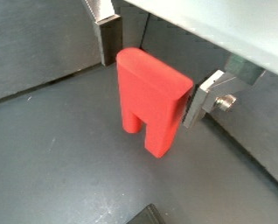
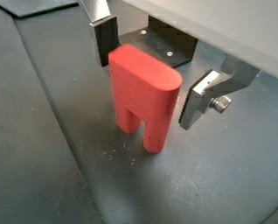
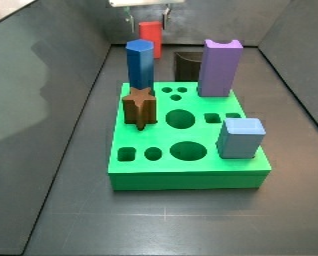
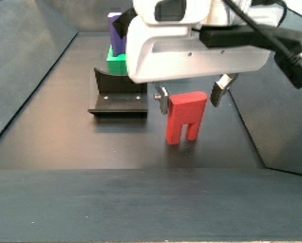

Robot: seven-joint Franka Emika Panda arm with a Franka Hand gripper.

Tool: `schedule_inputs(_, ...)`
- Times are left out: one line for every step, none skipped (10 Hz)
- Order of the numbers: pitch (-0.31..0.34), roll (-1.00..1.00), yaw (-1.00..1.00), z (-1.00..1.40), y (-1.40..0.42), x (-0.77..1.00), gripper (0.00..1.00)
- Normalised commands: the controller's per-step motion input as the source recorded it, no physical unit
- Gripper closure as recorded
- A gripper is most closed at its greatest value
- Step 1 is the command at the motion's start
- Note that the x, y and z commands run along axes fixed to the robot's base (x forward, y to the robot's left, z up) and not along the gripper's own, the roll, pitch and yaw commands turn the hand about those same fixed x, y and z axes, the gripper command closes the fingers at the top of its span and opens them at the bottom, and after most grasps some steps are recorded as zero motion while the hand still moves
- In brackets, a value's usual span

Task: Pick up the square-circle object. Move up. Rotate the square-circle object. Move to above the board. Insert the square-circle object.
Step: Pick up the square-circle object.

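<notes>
Board (image 3: 189, 172): green slab, nearest in a side view, carrying star block (image 3: 139, 106), light-blue cube (image 3: 242, 137), blue column (image 3: 139, 62) and purple block (image 3: 222, 68); several holes open.

Fixture (image 4: 120, 96): dark bracket on the floor, between board and gripper, just left of the red piece in a side view.

Gripper (image 4: 187, 94): far end of the enclosure, well apart from the board. Jaws apart, one plate on each side of the piece, not clamped; small gaps visible in both wrist views.

Square-circle object (image 1: 152, 98): upright, stubs on the floor, long axis vertical, centred between fingers (image 2: 201, 94). Judged ready for closing, then a straight lift; open room overhead, dark wall close behind.
</notes>
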Motion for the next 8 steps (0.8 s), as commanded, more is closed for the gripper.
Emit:
schedule_inputs(-0.019, -0.15, 0.19, -0.27, 0.06, 0.02, 0.0)
schedule_inputs(-0.02, -0.04, 0.16, -0.25, 0.06, 0.0, 0.0)
schedule_inputs(-0.019, -0.01, 0.2, -0.26, 0.06, 0.04, 0.0)
schedule_inputs(-0.029, 0.0, 0.21, -0.24, 0.01, 0.03, 0.0)
schedule_inputs(0.0, 0.0, 0.18, -0.15, 0.0, 0.09, 0.0)
schedule_inputs(0.0, 0.0, 0.02, 0.0, 0.0, 0.0, 0.0)
schedule_inputs(0.0, 0.0, 0.0, 0.0, 0.0, 0.0, 0.0)
schedule_inputs(0.0, 0.0, 0.0, 0.0, 0.0, 0.0, 1.0)
